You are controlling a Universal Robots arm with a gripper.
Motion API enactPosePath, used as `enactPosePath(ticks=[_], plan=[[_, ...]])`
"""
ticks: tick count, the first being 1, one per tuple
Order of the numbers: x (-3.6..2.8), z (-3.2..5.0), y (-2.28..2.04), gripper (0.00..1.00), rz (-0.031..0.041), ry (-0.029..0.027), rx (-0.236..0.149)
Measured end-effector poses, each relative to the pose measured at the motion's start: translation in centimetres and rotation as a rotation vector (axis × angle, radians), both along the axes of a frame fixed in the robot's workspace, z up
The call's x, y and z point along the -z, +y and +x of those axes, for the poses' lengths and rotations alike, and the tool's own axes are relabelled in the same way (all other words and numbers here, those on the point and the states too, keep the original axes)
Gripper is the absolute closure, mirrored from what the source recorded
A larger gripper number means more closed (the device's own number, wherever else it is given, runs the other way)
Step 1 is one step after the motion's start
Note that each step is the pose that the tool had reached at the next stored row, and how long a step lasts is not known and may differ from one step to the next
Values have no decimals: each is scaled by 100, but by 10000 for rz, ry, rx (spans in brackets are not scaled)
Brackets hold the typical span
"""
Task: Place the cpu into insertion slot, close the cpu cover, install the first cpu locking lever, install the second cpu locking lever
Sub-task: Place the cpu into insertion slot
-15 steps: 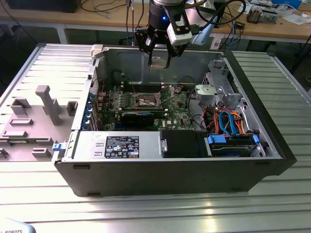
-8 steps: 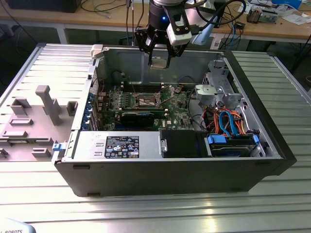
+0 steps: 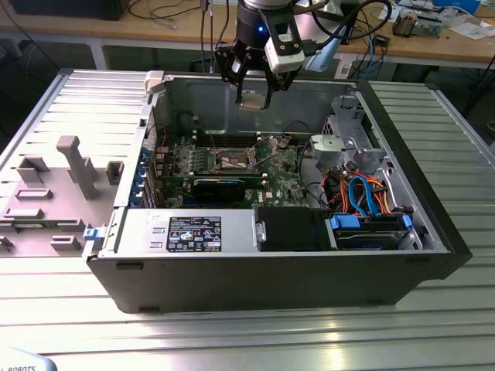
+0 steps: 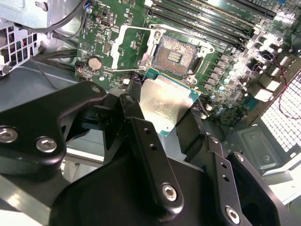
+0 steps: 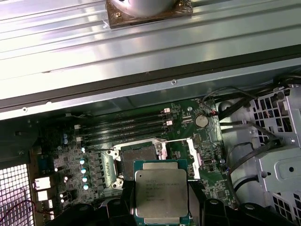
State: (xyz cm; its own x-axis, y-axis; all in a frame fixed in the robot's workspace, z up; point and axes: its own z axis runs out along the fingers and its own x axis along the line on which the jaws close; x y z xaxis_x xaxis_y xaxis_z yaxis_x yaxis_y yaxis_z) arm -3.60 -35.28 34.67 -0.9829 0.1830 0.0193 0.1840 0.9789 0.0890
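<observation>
Arm (image 3: 259, 22) vertical, fingers (image 4: 146, 141) clamped on cpu (image 4: 165, 104).

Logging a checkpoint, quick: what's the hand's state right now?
Hand: shut on the cpu, clear of the empty insertion slot.

Robotics lab or electronics workshop. Ribbed aluminium table (image 3: 232, 332) carries opened computer case (image 3: 255, 282), motherboard (image 3: 232, 158) exposed. Robot arm (image 3: 259, 19) above it, gripper (image 3: 253, 94) clamping cpu (image 3: 251, 102). Grey moulded fixture blocks (image 3: 73, 166) beside case, at exterior view's left. Wooden workbench (image 3: 116, 35) behind, strewn with cables (image 3: 166, 9).
</observation>
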Motion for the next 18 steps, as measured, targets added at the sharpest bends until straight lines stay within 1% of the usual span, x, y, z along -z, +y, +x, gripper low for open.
enactPosePath(ticks=[18], plan=[[2,0,0,46,0,0,178]])
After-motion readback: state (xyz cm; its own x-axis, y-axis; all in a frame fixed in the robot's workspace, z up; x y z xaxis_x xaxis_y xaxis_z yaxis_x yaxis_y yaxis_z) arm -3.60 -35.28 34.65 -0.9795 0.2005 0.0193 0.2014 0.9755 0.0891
